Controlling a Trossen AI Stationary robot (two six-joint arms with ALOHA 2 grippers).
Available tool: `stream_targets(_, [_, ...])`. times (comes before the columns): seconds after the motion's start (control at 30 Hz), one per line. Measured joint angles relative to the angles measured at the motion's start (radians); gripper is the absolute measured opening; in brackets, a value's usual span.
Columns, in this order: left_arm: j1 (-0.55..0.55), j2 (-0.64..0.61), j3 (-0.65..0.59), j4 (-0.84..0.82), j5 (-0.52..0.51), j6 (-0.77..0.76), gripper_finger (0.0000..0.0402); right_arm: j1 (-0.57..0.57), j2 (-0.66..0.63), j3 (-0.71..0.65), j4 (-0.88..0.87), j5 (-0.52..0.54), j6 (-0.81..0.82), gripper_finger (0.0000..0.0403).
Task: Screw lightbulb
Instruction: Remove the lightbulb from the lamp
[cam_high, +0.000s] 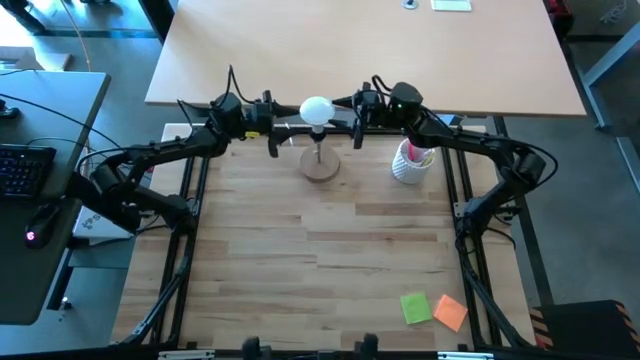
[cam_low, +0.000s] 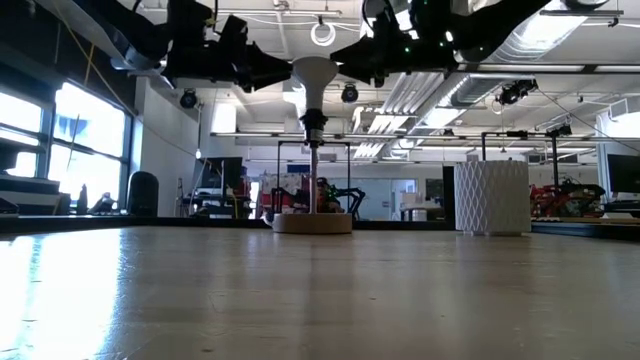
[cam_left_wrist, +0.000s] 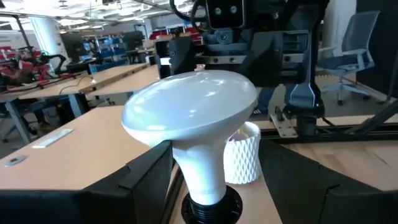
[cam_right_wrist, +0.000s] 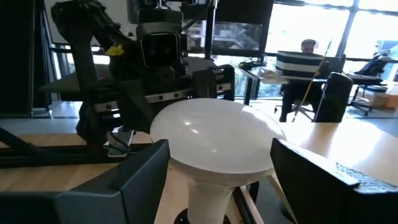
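Observation:
The white lightbulb (cam_high: 316, 110) stands upright with its narrow end in the black socket (cam_low: 313, 124) of the lamp, whose round wooden base (cam_high: 320, 166) rests on the table at the far middle. My left gripper (cam_high: 287, 127) is open at the bulb's left. Its fingers stand on either side of the bulb's neck (cam_left_wrist: 202, 168). My right gripper (cam_high: 349, 124) is open at the bulb's right. Its fingers also stand on either side of the neck (cam_right_wrist: 211, 186), apart from it. My left gripper comes level from the table's left, and one finger (cam_left_wrist: 152, 171) stands right beside the bulb's neck (cam_left_wrist: 186, 165). I cannot tell whether it touches. The other finger (cam_left_wrist: 298, 180) is apart from the bulb.
A white ribbed cup (cam_high: 411, 160) with pink items stands to the right of the lamp, under my right arm. A green note (cam_high: 416, 307) and an orange note (cam_high: 451, 312) lie near the table's near right corner. A tan desk (cam_high: 360, 50) lies beyond the far edge.

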Motion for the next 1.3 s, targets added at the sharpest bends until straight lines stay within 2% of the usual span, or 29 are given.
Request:
stream_targets(0.33, [-0.057,-0.004,0.000,-0.003,-0.011,-0.002,0.0235,-0.034,0.002,0.000,-0.016,-0.016,0.042,0.0279])
stream_targets(0.53, [-0.101,-0.008,0.002,0.016,0.022,0.001,0.0235,-0.041,0.011,-0.004,-0.060,0.017,0.039,0.0279])
stream_targets(0.8, [-0.145,-0.022,0.002,-0.049,-0.023,0.005,0.0235,-0.041,0.006,-0.003,-0.120,0.073,-0.003,0.0279])
stream_targets(0.93, [-0.118,-0.054,0.001,-0.201,-0.113,0.053,0.0235,-0.041,-0.015,-0.003,-0.151,0.077,-0.027,0.0279])
stream_targets(1.03, [-0.080,-0.068,0.001,-0.246,-0.166,0.071,0.0235,-0.038,-0.035,-0.003,-0.155,0.074,-0.034,0.0279])
stream_targets(1.13, [-0.037,-0.069,0.001,-0.218,-0.202,0.070,0.0235,-0.025,-0.046,-0.003,-0.151,0.075,-0.037,0.0279])
stream_targets(1.3, [-0.002,-0.068,0.001,-0.106,-0.192,0.060,0.0235,0.001,-0.046,-0.003,-0.125,0.094,-0.037,0.0279])
